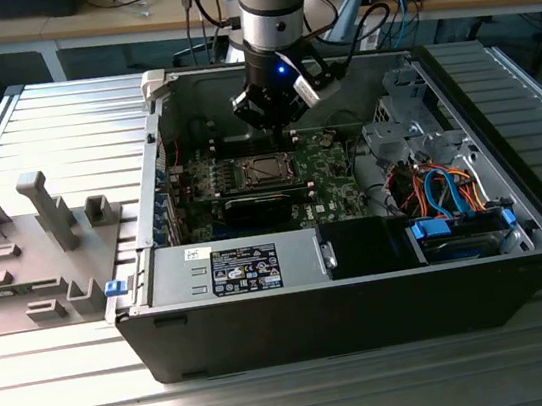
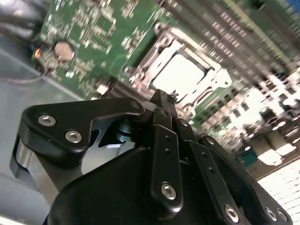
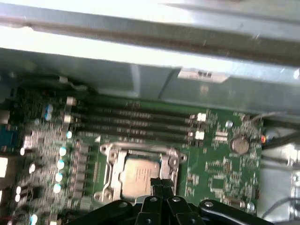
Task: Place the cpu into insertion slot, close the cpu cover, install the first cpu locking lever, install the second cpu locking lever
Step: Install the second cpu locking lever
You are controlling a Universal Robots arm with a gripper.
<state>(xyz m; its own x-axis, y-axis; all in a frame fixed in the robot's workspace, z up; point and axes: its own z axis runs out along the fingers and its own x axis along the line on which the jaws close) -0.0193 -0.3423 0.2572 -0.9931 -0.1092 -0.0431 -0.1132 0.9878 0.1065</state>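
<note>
The cpu (image 1: 265,172) lies flat in its socket on the green board (image 1: 327,170) inside the open computer case. Its silver top shows in both wrist views (image 3: 137,174) (image 2: 180,75). The cpu cover (image 3: 108,163) lies down around the chip as a silvery frame (image 2: 161,44). I cannot make out how the locking levers stand. My gripper (image 1: 278,123) hangs a short way above the board, just behind the socket. Its black fingers (image 3: 161,183) are shut together with nothing between them, and the tips (image 2: 164,101) point at the socket's edge.
A silver power supply (image 1: 235,269) fills the case's front. A drive cage (image 1: 412,128) and blue and orange cables (image 1: 451,188) sit on the exterior view's right. Memory slots (image 3: 136,123) and a coin battery (image 3: 240,145) flank the socket. Grey fixtures (image 1: 46,219) stand outside the case.
</note>
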